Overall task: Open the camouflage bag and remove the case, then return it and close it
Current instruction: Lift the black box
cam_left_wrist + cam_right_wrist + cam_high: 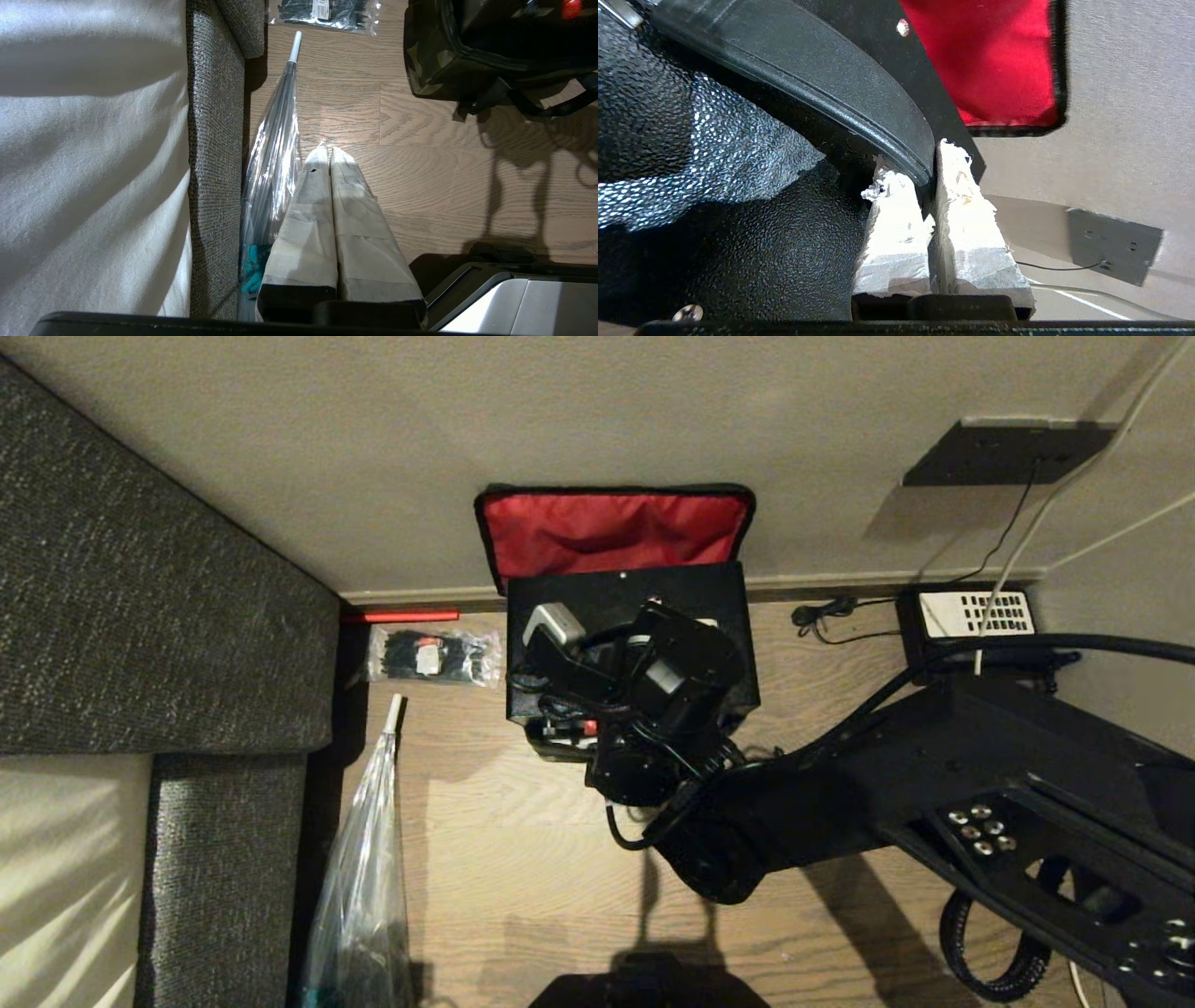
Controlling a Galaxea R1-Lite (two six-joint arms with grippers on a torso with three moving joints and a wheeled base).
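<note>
A grey sofa [140, 597] fills the left of the scene, and a wood floor [504, 859] runs from it to the far wall [373, 439]. The camouflage bag [430, 60] stands on the floor against that wall, its red-lined lid [611, 527] thrown back and leaning on the wall. The black case [597, 593] sits over the mouth of the bag, its flat side facing up; whether it is partly out of the bag or still seated in it cannot be told. The right gripper [927, 175] is over the near part of the case, its taped fingers [966, 219] clamped on the case's curved black handle [822, 88]. A clear wrapped umbrella [364, 877] lies beside the sofa, and a packet of cable ties [434, 656] lies to the left of the bag. The left gripper [327, 154] hangs closed and empty over the floor near the umbrella.

The grip looks to be right at the fingertips and near one end of the handle, so the case could swing or slip free under its own weight. A case nearly as wide as the bag could also catch on the rim and drag the soft bag along.
</note>
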